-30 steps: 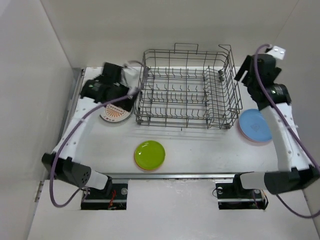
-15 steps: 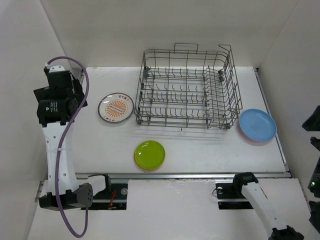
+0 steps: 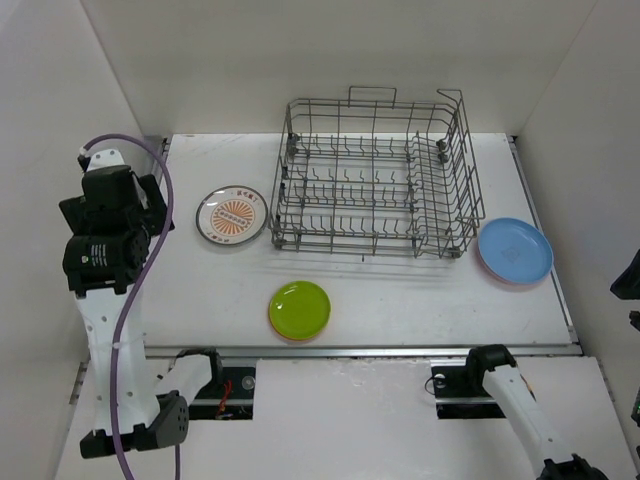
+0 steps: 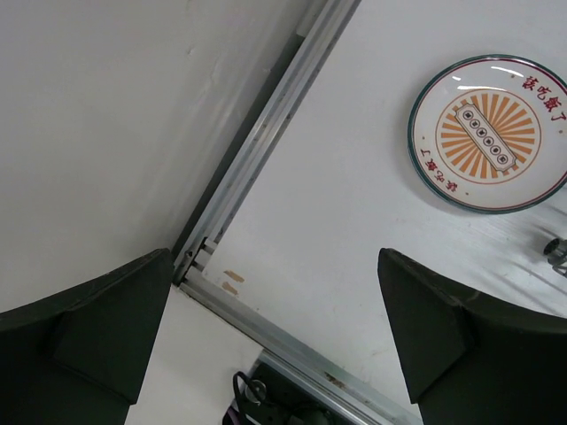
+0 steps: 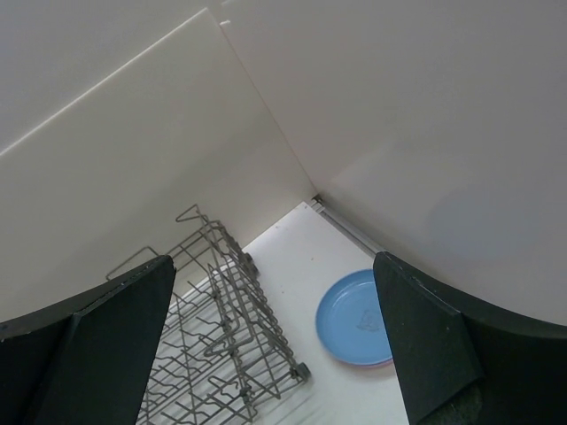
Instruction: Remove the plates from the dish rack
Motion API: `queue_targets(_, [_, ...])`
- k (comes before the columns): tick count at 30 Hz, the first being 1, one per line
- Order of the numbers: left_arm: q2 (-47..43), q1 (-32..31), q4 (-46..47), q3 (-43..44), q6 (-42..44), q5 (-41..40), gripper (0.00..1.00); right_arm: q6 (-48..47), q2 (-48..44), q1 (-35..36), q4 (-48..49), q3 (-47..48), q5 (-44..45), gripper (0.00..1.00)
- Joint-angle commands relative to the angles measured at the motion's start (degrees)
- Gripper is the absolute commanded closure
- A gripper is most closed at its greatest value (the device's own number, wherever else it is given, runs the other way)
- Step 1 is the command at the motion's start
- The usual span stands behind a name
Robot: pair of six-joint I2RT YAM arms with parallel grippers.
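dish rack (image 3: 375, 190) stands far centre. just left of it lies the sunburst plate (image 4: 488, 134), with red chinese characters on its rim. green plate (image 3: 299, 309) lies near, blue plate (image 3: 514, 251) right. left gripper (image 4: 275, 266) and right gripper (image 5: 275, 261) gape wide, holding nothing.

Through the left wrist camera I see the two dark fingers (image 4: 102, 328) of the left gripper (image 4: 275, 257) at the lower corners, standing wide apart with nothing between them. Under them lies the white table (image 4: 354, 230). At the upper right a white patterned plate (image 4: 487, 133) lies flat on it, well apart from both fingers. It has an orange sunburst in the centre, a dark green rim and some red characters (I cannot read them). A grey metal rail (image 4: 257, 155) runs diagonally along the table edge, and a plain white wall (image 4: 106, 106) is beside it on the left. At the bottom edge a dark cable (image 4: 244, 388) shows near the rail.
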Motion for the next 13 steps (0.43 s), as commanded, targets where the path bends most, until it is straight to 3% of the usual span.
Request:
queue_targets(1, [-2.4,0.1,-0.8,-1.1,0.0,0.9,0.0,-0.8,-0.7,0.1,-4.5,1.5,0.8,0.01])
queue_targets(13, [-4.2,0.1,-0.8,-2.9,1.0,1.4,0.0,1.1,-1.2,0.1,-11.5,1.0,1.9,0.01])
